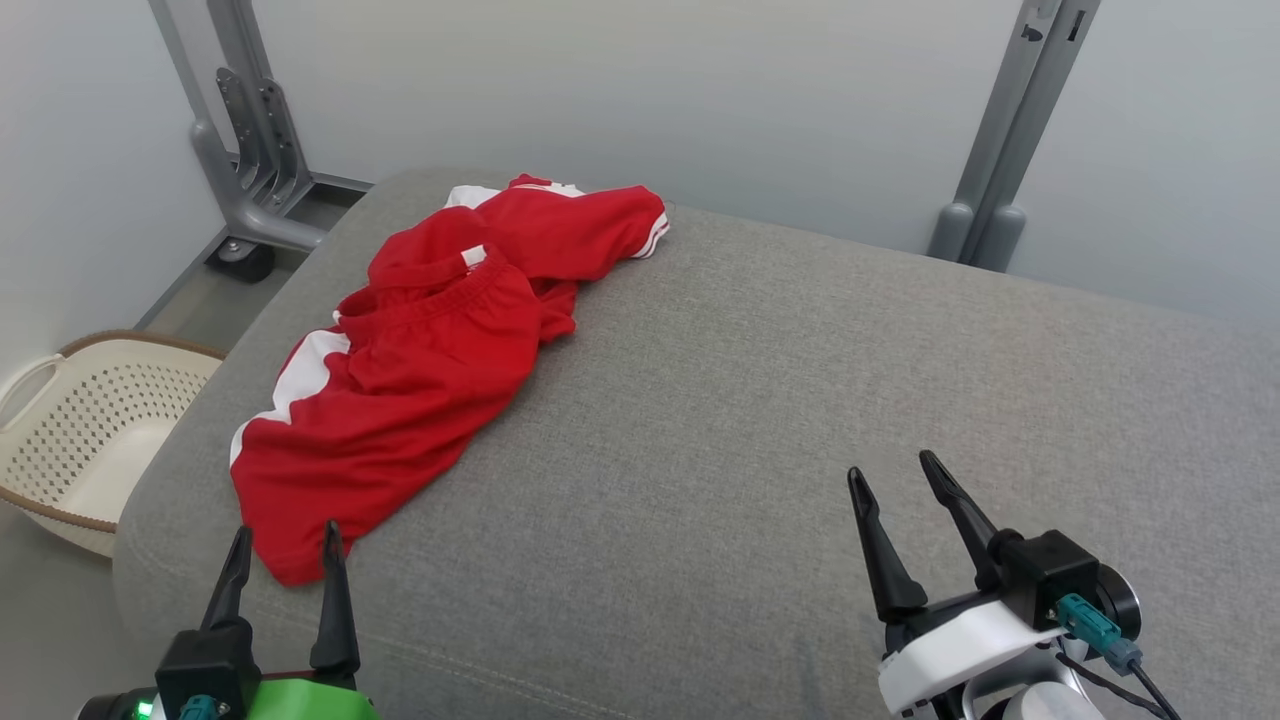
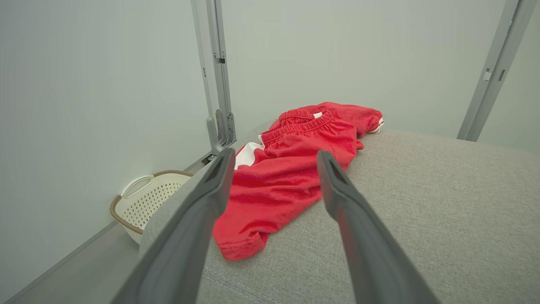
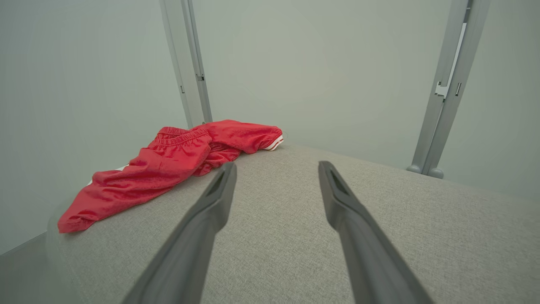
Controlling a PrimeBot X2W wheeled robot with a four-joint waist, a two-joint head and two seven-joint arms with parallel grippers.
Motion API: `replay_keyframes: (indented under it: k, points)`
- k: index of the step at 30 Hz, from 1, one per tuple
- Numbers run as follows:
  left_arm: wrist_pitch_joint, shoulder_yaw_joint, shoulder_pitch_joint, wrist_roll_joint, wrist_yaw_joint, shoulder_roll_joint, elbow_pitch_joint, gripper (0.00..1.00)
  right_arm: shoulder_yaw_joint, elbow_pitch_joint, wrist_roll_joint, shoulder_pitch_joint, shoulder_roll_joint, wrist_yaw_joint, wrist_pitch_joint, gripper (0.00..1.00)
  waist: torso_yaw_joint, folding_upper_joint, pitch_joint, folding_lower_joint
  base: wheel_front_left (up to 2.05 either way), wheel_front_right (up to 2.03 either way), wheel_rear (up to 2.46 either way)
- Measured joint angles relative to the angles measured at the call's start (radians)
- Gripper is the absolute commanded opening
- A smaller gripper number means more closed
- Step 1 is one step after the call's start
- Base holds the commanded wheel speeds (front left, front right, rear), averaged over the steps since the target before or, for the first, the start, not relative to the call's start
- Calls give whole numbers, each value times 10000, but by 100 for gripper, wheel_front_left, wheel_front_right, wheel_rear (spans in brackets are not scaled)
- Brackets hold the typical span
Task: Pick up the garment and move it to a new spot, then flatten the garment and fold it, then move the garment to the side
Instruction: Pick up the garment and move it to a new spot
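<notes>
Grey cushion (image 1: 800, 350) is my ref for everything. Garment (image 1: 420, 370) lies crumpled on the cushion's far-left corner, red w/ white panels. One end reaches the cushion's back edge, the other trails toward its near-left edge. It's bunched, so layers underneath are hidden. I see an elastic waistband, but I can't make out the full shape.

My L gripper (image 1: 285, 530) is over the cushion's near-left edge, fingers spread wide, holding nothing. Its tips are right by the garment's near hem, but I can't tell whether there's a gap to the cloth. Its body is cut off by the pic's bottom edge.

My R gripper (image 1: 892, 465) is over the cushion's near-right part, well apart from the garment, also wide open and empty.

Basket (image 1: 90, 430) sits on the floor left of the cushion. It's cut by the frame edge in head view, and in L wrist view it's partly behind the cushion's corner.

L wrist view gives the hem stitching up close. Head view gives the white panel on the side toward the cushion's left edge. R wrist view gives the striped cuff at the cushion's back edge.

Two grey posts (image 1: 1010, 140) stand behind the cushion, tops cut off.
</notes>
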Motion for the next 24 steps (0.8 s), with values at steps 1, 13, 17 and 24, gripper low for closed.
replay_keyframes:
  k: [1,13,17,24]
  points:
    - [0,2,-1,-10,0,10,6,100,0,4,-2,-1,0,0,0,100,-48,0,14,0,0,0,0]
    - [1103,165,-1517,-25,-111,581,385,100,8,-4,-104,-260,-52,127,0,100,-527,0,386,0,0,0,0]
    - [1620,280,-2310,-173,-205,681,545,100,82,-25,-234,-483,-94,192,0,100,-682,0,620,0,0,0,0]
    - [2667,456,-3702,-602,-297,679,1373,100,146,-119,-514,-1137,-399,320,0,100,-1032,0,1184,0,0,0,0]
